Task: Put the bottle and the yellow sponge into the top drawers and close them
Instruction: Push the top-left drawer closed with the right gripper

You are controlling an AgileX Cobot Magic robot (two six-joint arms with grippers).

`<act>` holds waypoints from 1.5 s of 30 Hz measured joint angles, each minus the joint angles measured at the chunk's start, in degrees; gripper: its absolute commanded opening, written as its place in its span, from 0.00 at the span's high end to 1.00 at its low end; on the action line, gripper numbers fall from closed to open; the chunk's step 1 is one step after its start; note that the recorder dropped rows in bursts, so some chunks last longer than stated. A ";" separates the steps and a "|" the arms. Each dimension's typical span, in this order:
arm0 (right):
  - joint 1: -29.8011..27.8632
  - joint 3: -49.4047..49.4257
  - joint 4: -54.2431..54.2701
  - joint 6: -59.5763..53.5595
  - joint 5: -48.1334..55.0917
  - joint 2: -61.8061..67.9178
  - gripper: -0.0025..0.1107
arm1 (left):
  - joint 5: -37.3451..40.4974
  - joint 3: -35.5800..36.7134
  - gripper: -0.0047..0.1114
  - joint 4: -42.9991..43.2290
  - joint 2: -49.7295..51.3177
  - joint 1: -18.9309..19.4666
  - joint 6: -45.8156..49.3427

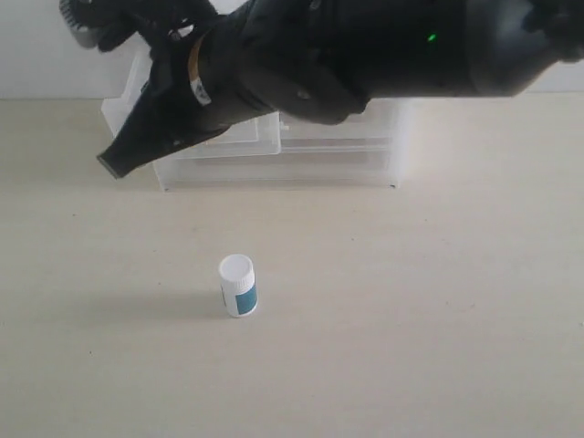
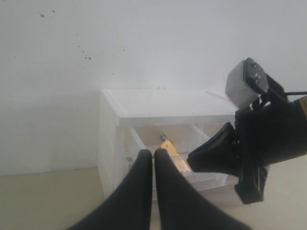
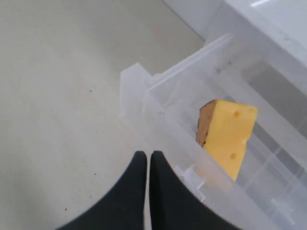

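Note:
The bottle (image 1: 238,286), white with a teal label, stands upright on the table, well in front of the cabinet and apart from both grippers. The yellow sponge (image 3: 228,134) lies inside a pulled-out top drawer (image 3: 187,64); the left wrist view also shows the sponge (image 2: 168,146) in that drawer (image 2: 211,179). My right gripper (image 3: 147,154) is shut and empty, just outside the drawer's front wall beside its tab handle (image 3: 192,177). In the exterior view the right gripper (image 1: 114,166) reaches across to the cabinet's left end. My left gripper (image 2: 153,152) is shut and empty, short of the cabinet. The other top drawer is hidden.
The translucent cabinet (image 1: 283,155) stands at the back of the table against a white wall. The black right arm (image 1: 365,55) crosses above it and hides its top. In the left wrist view the right arm (image 2: 259,139) is close beside the open drawer.

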 measured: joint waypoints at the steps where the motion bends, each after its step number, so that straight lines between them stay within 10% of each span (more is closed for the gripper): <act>1: 0.00 0.00 -0.61 0.00 -0.59 0.90 0.96 | 0.00 0.00 0.93 0.00 0.00 0.00 0.00; 35: -4.75 -8.70 -6.39 6.43 1.30 6.75 0.96 | -3.67 1.30 0.93 0.00 0.00 0.00 -0.58; 45: 4.92 -8.70 -4.75 1.21 6.59 3.84 0.96 | -3.67 1.30 0.93 0.00 0.00 0.00 -0.58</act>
